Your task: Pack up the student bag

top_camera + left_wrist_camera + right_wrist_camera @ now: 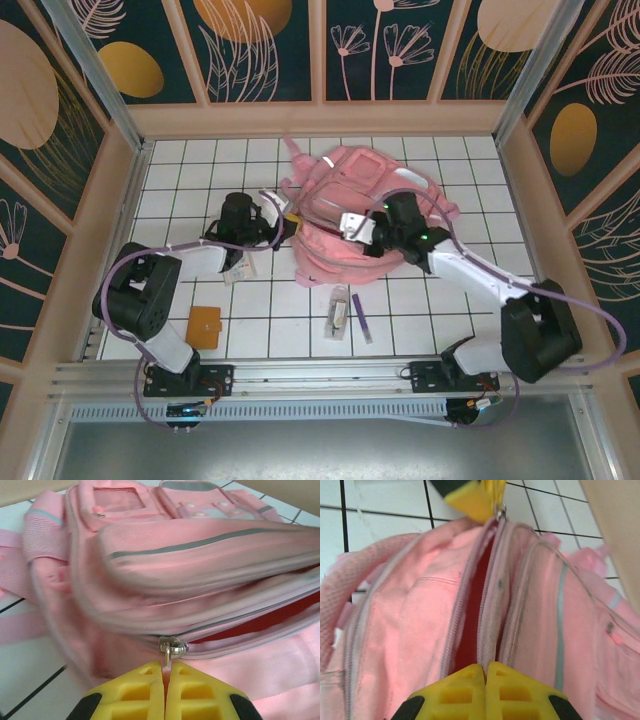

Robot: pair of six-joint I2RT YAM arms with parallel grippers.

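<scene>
White tiled tabletop (190, 180) underlies everything. My left gripper (165, 672) is clamped tight on the zipper pull (172, 649), at one end of the part-open zip on the student bag (330, 190). My right gripper (485, 672) is closed too, partway along the zip's open edge; whether it pinches cloth I cannot tell. The bag lies on the tiles, one arm at each side.
</scene>
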